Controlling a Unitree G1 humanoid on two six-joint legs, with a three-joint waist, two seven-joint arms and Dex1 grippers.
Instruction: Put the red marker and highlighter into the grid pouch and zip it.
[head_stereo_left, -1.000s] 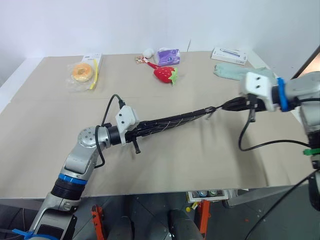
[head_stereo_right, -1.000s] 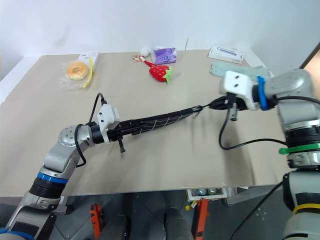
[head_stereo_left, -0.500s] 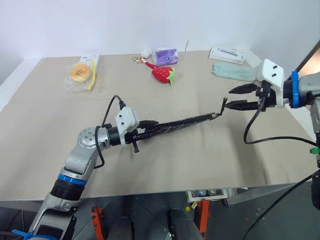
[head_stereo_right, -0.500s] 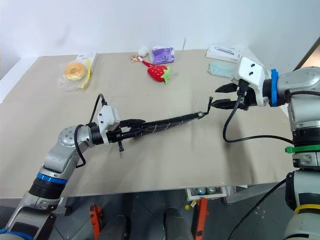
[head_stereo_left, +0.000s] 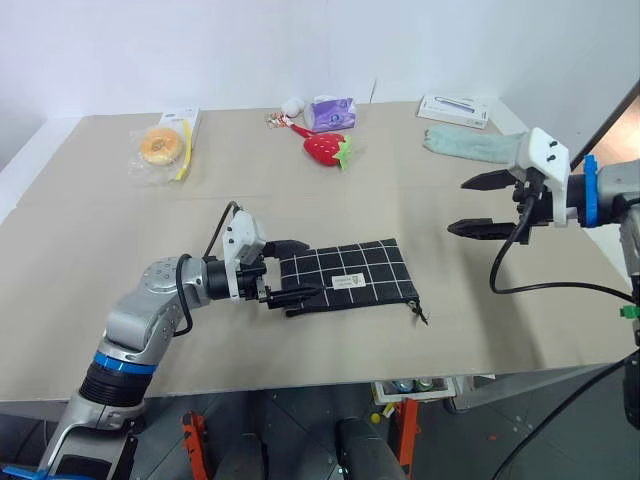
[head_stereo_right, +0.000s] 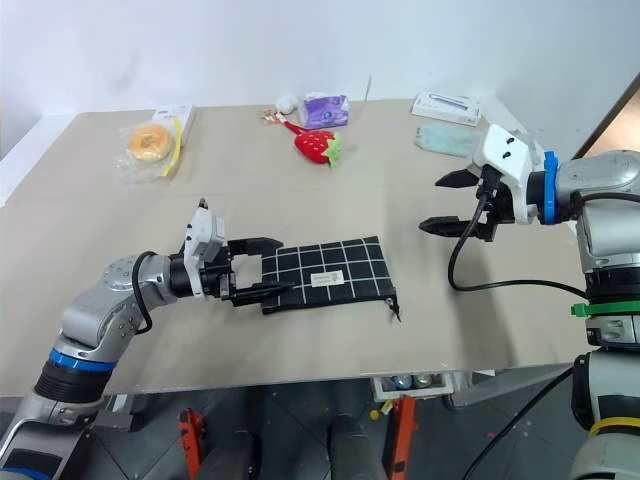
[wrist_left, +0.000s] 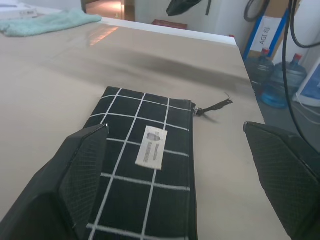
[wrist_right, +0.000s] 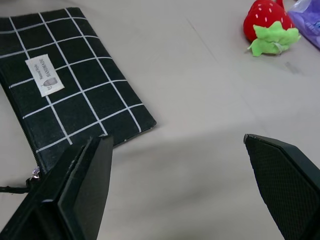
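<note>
Grid pouch (head_stereo_left: 345, 278) lies flat near the desk's (head_stereo_left: 100, 230) front edge, zipper pull (head_stereo_left: 417, 310) trailing at its four o'clock corner. Left pincer (head_stereo_left: 290, 274) stands apart at its nine o'clock end; right pincer (head_stereo_left: 478, 205) hangs spread wide toward two o'clock, well apart. Soft, limp, light fabric likely: pinch an end or the pull, since the middle would sag.

One grid pouch (head_stereo_left: 345, 278), one strawberry (head_stereo_left: 330, 148) — perhaps one cloth (head_stereo_left: 470, 143).

The grid pouch (head_stereo_left: 348, 278) lies flat on the table (head_stereo_left: 90, 240), strawberry toy (head_stereo_left: 329, 148) well behind it.
</note>
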